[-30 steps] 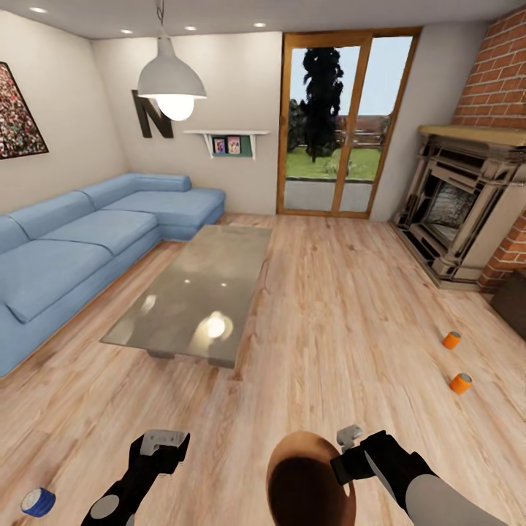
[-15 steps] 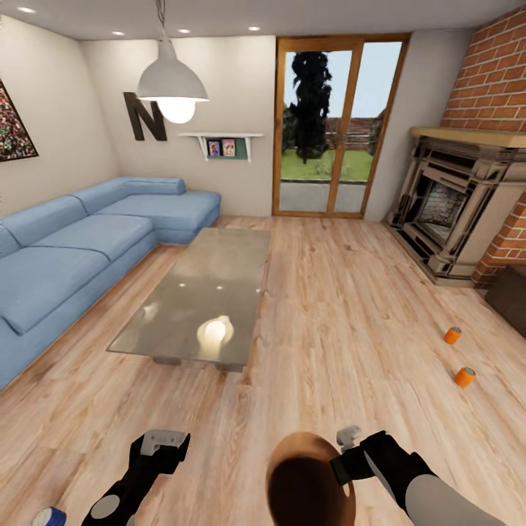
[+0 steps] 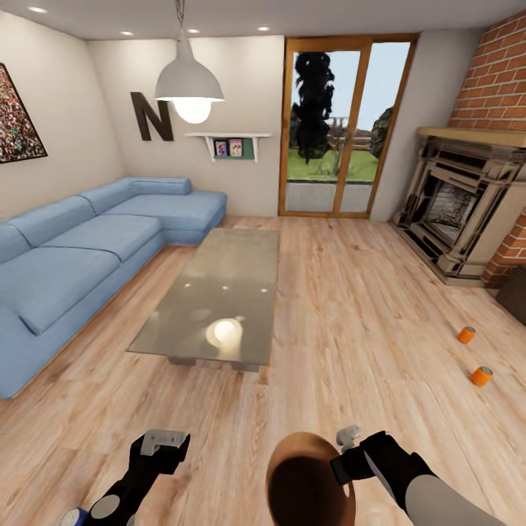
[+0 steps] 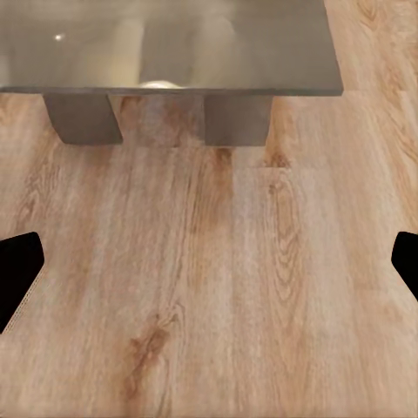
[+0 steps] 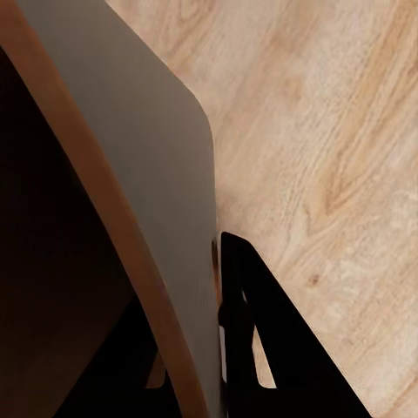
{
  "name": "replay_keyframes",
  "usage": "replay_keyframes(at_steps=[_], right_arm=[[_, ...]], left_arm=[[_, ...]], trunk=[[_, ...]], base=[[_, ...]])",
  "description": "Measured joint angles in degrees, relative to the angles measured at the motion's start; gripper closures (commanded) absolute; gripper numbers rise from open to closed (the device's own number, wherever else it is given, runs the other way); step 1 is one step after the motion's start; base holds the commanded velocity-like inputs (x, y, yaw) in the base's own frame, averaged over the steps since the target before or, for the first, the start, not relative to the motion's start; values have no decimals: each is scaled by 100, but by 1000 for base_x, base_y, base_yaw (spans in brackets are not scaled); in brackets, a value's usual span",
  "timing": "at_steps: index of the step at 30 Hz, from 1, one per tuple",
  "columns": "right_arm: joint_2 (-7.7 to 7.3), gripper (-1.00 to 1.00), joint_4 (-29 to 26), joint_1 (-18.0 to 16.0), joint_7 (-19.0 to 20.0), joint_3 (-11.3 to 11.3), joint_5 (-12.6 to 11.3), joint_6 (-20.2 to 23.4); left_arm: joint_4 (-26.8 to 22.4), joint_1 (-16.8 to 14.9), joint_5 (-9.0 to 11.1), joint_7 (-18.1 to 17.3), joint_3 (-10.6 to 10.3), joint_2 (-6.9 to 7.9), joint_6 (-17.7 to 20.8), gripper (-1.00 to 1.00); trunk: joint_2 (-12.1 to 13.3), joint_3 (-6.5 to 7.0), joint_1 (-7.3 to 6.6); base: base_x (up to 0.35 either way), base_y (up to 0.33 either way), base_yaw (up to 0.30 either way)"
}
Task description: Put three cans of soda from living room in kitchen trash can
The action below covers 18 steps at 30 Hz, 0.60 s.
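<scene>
I'm in the living room, looking over the plank floor toward the glass door. My right gripper is low in the head view, clamped on the rim of the bin. In the right wrist view the bin's grey wall runs between the fingers, one dark finger pressed against the outside, the coppery inside in shadow on the other side. So the bin is here with me, held up off the floor at my right hand.

My left gripper hangs empty. In the left wrist view its two black fingertips sit at opposite edges, spread wide, with bare floor between them and the table's legs ahead.

Cans: two orange ones lie on the floor far off to my right, near the fireplace. The farther can and the nearer can are close together but apart. The blue can is just peeking in at the bottom edge of the head view, beside my left arm, mostly cut off.

The grey table sits mid-room with the lamp's glow reflected on it, and the blue sofa wraps the left side.
</scene>
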Motion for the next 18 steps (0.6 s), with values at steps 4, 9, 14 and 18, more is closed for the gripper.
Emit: replay_keyframes(at_steps=[4, 9, 14, 18], right_arm=[[6, 100, 4, 29, 3, 5, -13, 5], [8, 100, 1, 39, 1, 5, -4, -1], [9, 100, 1, 41, 0, 7, -1, -2], [9, 100, -2, 42, 0, 8, 0, -1]], left_arm=[[0, 0, 0, 0, 0, 0, 3, -100], [0, 0, 0, 0, 0, 0, 3, -100], [0, 0, 3, 0, 0, 0, 8, -100], [0, 0, 8, 0, 0, 0, 18, -100]], trunk=[[0, 6, 0], [0, 30, 0], [0, 60, 0], [0, 85, 0]], base=[[0, 318, -76], [0, 318, -163], [0, 318, -192], [0, 318, -201]])
